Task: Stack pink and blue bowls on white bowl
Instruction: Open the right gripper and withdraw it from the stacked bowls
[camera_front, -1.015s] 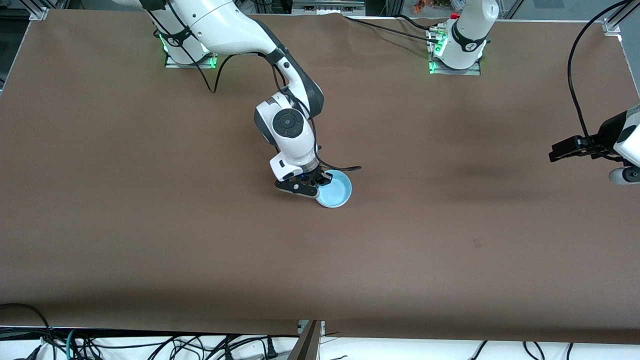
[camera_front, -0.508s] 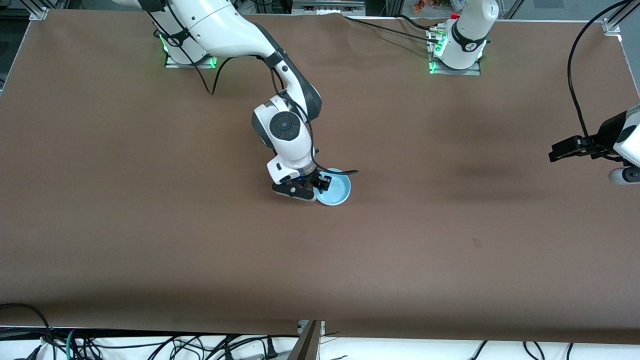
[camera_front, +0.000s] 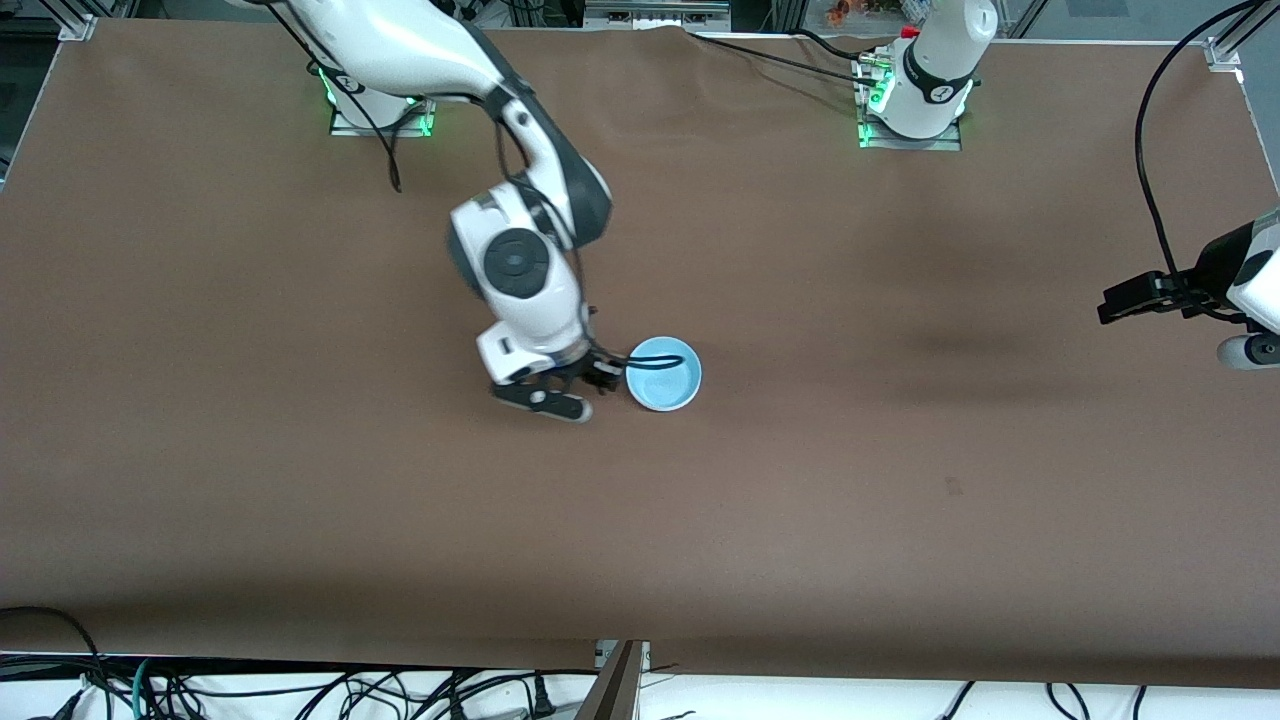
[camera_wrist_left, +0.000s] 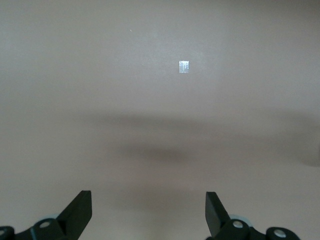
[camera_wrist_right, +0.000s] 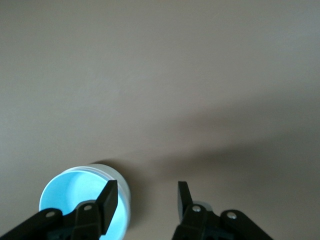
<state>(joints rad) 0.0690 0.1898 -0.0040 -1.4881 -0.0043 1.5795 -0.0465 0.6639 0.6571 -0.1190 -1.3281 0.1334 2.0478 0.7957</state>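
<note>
The light blue bowl (camera_front: 663, 373) stands upright on the brown table, mid-table. In the right wrist view the blue bowl (camera_wrist_right: 75, 195) shows a pale outer wall. The pink bowl and the white bowl do not show apart from it; I cannot tell whether they sit under it. My right gripper (camera_front: 603, 378) is open and empty, raised beside the blue bowl toward the right arm's end; in the right wrist view (camera_wrist_right: 146, 192) one finger (camera_wrist_right: 107, 202) overlaps the bowl's rim. My left gripper (camera_front: 1115, 303) waits, open and empty (camera_wrist_left: 148, 200), at the left arm's end of the table.
A black cable (camera_front: 655, 360) from the right hand hangs across the blue bowl. A small pale tag (camera_wrist_left: 183, 66) lies on the brown table cover (camera_front: 300, 480). The arm bases stand along the table edge farthest from the front camera.
My right gripper let go of the blue bowl's rim and drew away toward the right arm's end of the table. The bowl stayed in place. The left arm has not moved.
</note>
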